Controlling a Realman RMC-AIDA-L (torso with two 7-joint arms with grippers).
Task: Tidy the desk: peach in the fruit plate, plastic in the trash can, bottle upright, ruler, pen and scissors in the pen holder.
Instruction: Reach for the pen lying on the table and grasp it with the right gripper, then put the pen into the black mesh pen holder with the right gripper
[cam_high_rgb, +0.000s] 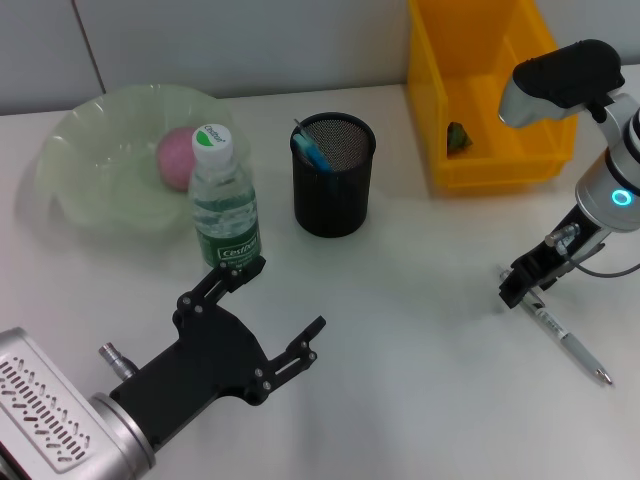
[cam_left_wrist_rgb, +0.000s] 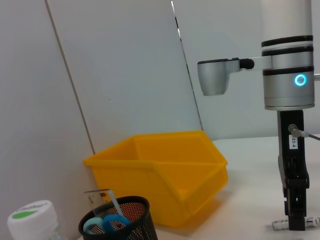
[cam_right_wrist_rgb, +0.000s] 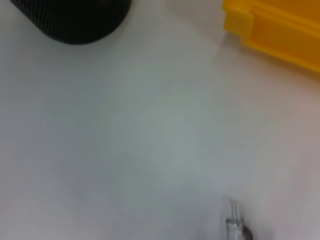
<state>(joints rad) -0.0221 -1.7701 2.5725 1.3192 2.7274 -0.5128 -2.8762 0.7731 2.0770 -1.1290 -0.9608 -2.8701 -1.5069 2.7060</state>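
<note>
Right gripper (cam_high_rgb: 522, 286) down on pen (cam_high_rgb: 566, 343) at 4 o'clock of pen holder (cam_high_rgb: 333, 175); grip state not discernible. Left gripper (cam_high_rgb: 288, 310) spread wide, empty, at 5 o'clock of upright bottle (cam_high_rgb: 223, 200).

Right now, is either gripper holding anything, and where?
Left gripper open, empty. Right gripper is down at one end of the pen on the desk; grip cannot be told.

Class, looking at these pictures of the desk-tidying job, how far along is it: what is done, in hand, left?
Done: pink peach in the pale green fruit plate; clear plastic bottle upright; blue-handled scissors and clear ruler in the black mesh pen holder; a scrap in the yellow bin. In hand: right gripper down at the silver pen. Left: pen into holder. Left gripper open, idle.
</note>
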